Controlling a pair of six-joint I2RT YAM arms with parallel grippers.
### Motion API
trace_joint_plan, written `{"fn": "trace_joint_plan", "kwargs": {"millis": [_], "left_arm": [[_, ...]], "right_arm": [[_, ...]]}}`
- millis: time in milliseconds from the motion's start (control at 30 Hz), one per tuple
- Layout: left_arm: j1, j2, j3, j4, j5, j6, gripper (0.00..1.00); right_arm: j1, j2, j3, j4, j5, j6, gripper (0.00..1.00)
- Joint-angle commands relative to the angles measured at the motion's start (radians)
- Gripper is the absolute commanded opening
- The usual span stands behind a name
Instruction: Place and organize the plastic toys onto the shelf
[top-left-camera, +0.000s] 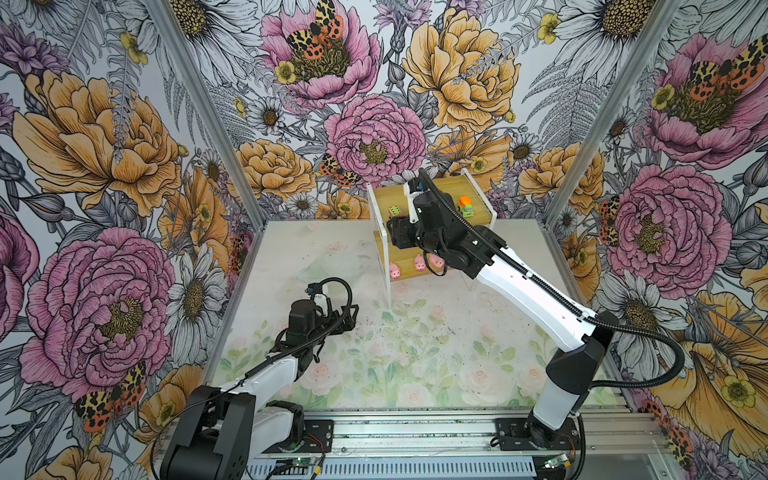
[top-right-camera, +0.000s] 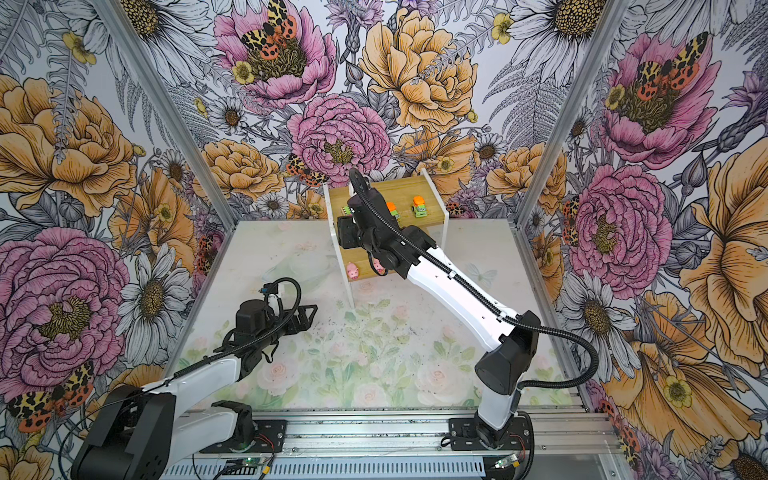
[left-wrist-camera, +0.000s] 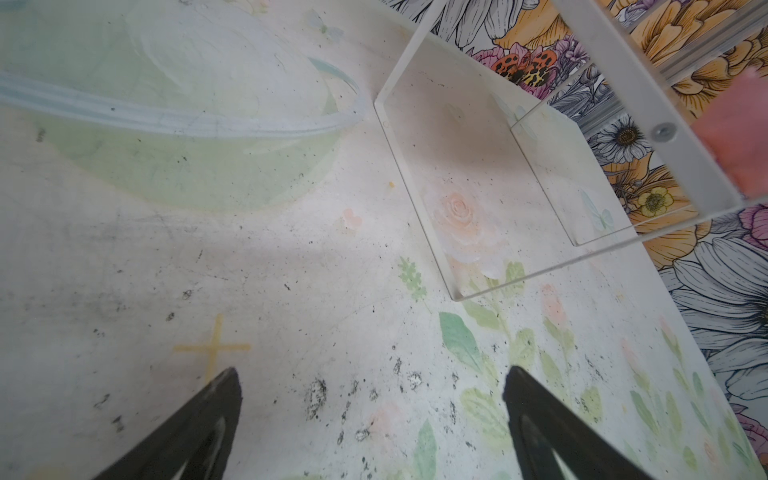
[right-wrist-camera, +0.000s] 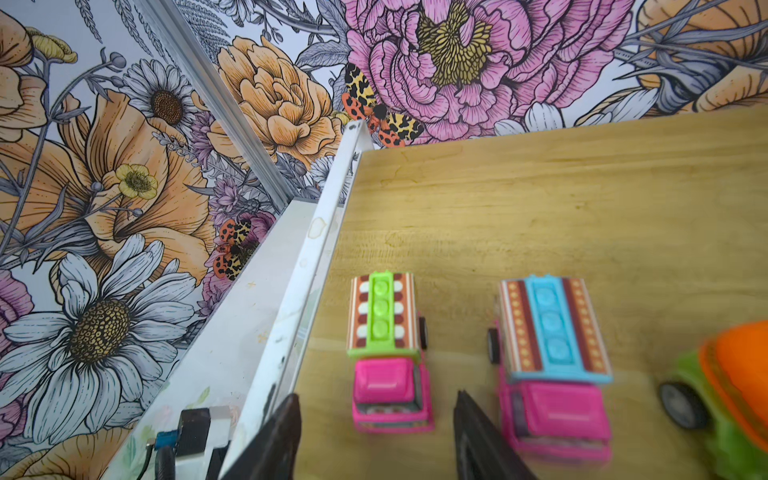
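The shelf (top-left-camera: 449, 187) (top-right-camera: 399, 187) stands at the back of the mat. My right gripper (right-wrist-camera: 376, 399) hangs open over its upper board (right-wrist-camera: 540, 208). A pink car with a green striped top (right-wrist-camera: 386, 345) (top-left-camera: 395, 212) stands on that board just ahead of the fingertips, with a gap on each side. Beside it are a pink car with a blue top (right-wrist-camera: 552, 353) and a green car with an orange top (right-wrist-camera: 731, 390) (top-left-camera: 467, 206) (top-right-camera: 420, 207). Three pink pigs (top-left-camera: 419, 262) (top-right-camera: 353, 271) stand on the lower board. My left gripper (left-wrist-camera: 372, 378) (top-left-camera: 353, 316) is open and empty, low over the mat.
The right arm (top-left-camera: 519, 286) covers part of both boards in both top views. The shelf's white frame side (left-wrist-camera: 623, 83) is close ahead of the left gripper, with a blurred pink shape (left-wrist-camera: 735, 137) behind it. Flowered walls (top-left-camera: 124, 166) enclose the mat on three sides.
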Motion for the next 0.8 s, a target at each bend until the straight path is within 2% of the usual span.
{"fn": "trace_joint_plan", "kwargs": {"millis": [0,67,167,267,367,433,567,700,767], "left_arm": [[0.012,0.0,0.01,0.024,0.026,0.002,0.99],[0.012,-0.004,0.01,0.023,0.027,0.004,0.99],[0.013,-0.027,0.028,0.003,0.02,0.005,0.99],[0.013,-0.069,0.068,-0.03,-0.007,0.029,0.99],[0.027,-0.105,0.132,-0.082,-0.092,0.117,0.99],[0.065,-0.115,0.15,-0.056,-0.158,0.15,0.99],[0.204,-0.124,0.142,0.044,-0.146,0.155,0.99],[0.286,-0.064,0.063,0.276,-0.142,0.163,0.99],[0.306,-0.036,0.09,0.217,-0.148,0.194,0.99]], "right_arm": [[0.005,-0.134,-0.087,-0.006,-0.018,0.016,0.62],[0.005,-0.223,-0.184,-0.007,-0.017,0.008,0.64],[-0.035,-0.405,-0.362,-0.006,0.052,-0.023,0.67],[-0.132,-0.57,-0.537,-0.001,0.133,-0.084,0.69],[-0.267,-0.702,-0.724,0.058,0.199,-0.143,0.7],[-0.352,-0.771,-0.867,0.176,0.188,-0.178,0.7],[-0.443,-0.886,-1.185,0.547,0.186,-0.283,0.72],[-0.508,-0.918,-1.399,0.814,0.207,-0.335,0.76],[-0.551,-0.91,-1.468,0.895,0.185,-0.331,0.76]]}}
